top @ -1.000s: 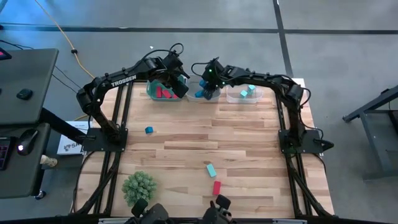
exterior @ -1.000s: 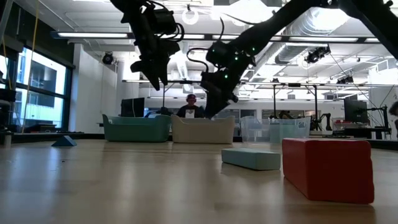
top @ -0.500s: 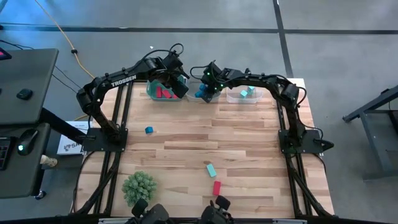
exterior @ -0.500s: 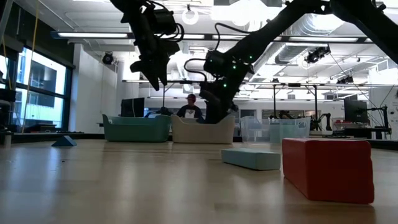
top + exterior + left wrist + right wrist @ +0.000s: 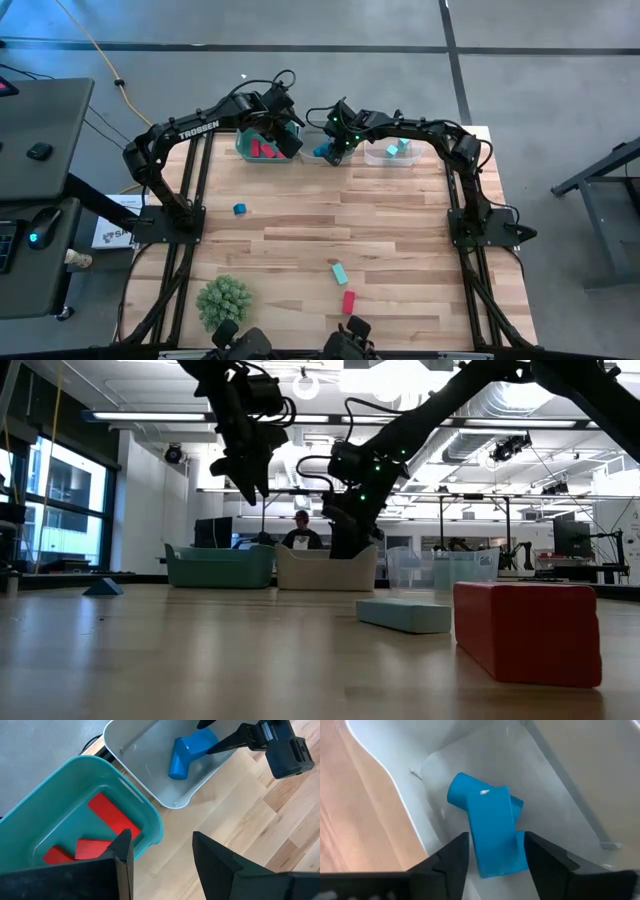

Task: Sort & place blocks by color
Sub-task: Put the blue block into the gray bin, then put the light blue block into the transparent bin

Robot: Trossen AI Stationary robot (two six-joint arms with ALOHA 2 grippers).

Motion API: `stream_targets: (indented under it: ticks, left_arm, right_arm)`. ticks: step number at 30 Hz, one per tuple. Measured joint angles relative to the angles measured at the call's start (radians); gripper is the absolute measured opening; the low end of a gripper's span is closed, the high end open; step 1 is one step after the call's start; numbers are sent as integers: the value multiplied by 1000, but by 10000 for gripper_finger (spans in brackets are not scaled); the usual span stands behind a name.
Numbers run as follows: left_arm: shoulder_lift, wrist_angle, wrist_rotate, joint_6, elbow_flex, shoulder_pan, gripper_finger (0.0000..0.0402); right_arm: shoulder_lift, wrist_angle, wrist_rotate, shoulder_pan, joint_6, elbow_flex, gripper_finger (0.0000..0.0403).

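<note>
On the table [image 5: 400, 215], the left gripper [image 5: 291, 143] hangs spread and empty over the teal bin [image 5: 75, 790] of red blocks [image 5: 112, 814], while the right gripper [image 5: 492, 857], parted, straddles blue blocks [image 5: 490, 830] in the white bin [image 5: 150, 765].

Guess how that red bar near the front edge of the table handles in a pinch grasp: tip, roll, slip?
The red bar lies flat on a long face on the table, so it probably won't tip or roll. It looks rigid, with square edges and flat parallel sides, which should suit a pinch. The smooth faces might slip somewhat. The teal block sits close, so approach could nudge it.
</note>
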Motion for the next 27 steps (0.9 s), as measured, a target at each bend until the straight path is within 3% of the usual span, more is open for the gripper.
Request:
stream_targets:
  ticks: [14, 22, 27]
  left_arm:
    - [0, -41, -2, 0, 0, -1, 202]
    - [0, -39, 11, 57, 0, -51, 205]
    - [0, -37, 11, 143, 0, -125, 207]
  right_arm:
    - [-107, -65, -3, 0, 26, 0, 194]
    - [-257, -81, 27, -5, 35, 0, 194]
    - [-357, -82, 119, -5, 105, 0, 194]
